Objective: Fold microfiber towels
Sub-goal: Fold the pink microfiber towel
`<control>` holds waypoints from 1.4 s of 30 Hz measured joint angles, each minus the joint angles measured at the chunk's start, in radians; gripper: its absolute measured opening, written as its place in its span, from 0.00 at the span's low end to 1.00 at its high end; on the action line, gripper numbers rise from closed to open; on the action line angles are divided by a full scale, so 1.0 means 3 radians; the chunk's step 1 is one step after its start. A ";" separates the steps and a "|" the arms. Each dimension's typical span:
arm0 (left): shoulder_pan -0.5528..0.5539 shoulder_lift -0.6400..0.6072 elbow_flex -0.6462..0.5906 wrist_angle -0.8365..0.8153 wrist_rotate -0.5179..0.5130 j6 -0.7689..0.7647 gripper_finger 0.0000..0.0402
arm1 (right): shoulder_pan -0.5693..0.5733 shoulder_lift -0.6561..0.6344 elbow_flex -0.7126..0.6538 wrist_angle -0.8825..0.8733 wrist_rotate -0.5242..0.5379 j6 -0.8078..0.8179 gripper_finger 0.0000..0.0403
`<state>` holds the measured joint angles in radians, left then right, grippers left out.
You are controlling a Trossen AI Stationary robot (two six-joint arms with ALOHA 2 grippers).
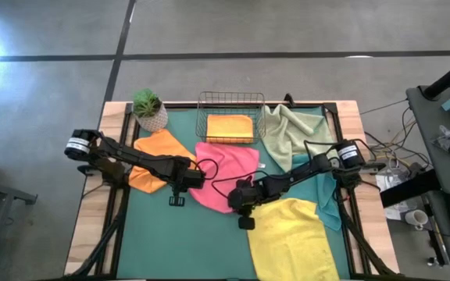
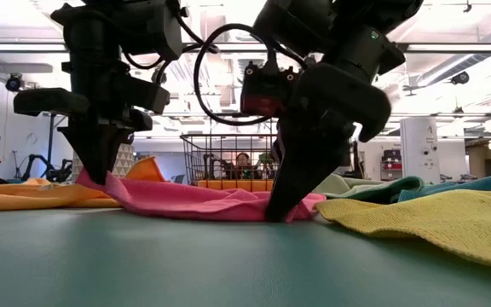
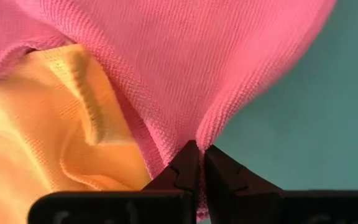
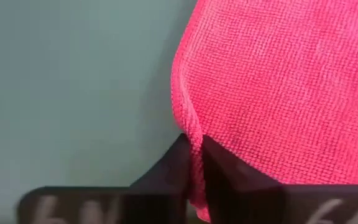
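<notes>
The pink towel (image 1: 226, 176) lies spread on the middle of the green table mat (image 1: 201, 242), and both grippers hold it at its near edge. The left gripper (image 3: 197, 163) has its two dark fingers pressed together on a pinched fold of the pink cloth, at the side of the towel that lies next to an orange towel (image 1: 156, 156). The right gripper (image 4: 193, 163) also has its fingers closed on the towel's hem, at the corner nearest the yellow towel (image 1: 291, 238). In the low view both grippers stand down at the mat, and the pink cloth stretches low between them.

The orange towel touches the pink one and is partly under the left arm. The yellow towel lies just beside the right gripper, toward the near edge of the table. A teal towel (image 1: 328, 204) lies under the right arm, and a pale sage green towel (image 1: 291, 131) lies behind it. A wire basket (image 1: 230, 105) at the back holds a second, folded orange towel (image 1: 230, 127). A small potted plant (image 1: 148, 109) stands beside the basket.

The mat covers a wooden table (image 1: 92, 226). Behind it a large room with bright ceiling lights is seen.
</notes>
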<state>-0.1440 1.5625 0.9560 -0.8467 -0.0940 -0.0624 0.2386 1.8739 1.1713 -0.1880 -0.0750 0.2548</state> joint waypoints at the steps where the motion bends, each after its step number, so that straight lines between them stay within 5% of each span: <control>1: 0.0000 -0.0007 0.0001 -0.0001 0.0039 0.0000 0.00 | 0.0006 -0.0033 -0.0004 -0.0037 -0.0007 0.0015 0.04; 15: -0.0001 -0.0354 0.0341 -0.0306 0.0568 0.0081 0.00 | 0.0041 -0.0882 -0.0005 -0.0405 0.0009 0.0316 0.02; 31: -0.0001 -0.0809 0.1228 -0.1018 0.0638 -0.0036 0.00 | 0.0055 -0.1825 0.0003 -0.0681 0.0850 0.0473 0.02; 42: -0.0001 -0.0830 0.1777 -0.1390 0.0650 -0.0153 0.00 | 0.0114 -0.1804 0.0685 -0.1080 0.0956 0.0288 0.02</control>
<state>-0.1444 1.3136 1.4892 -1.2637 0.1009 -0.1082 0.2729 1.3326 1.3768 -0.5119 0.2117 0.3413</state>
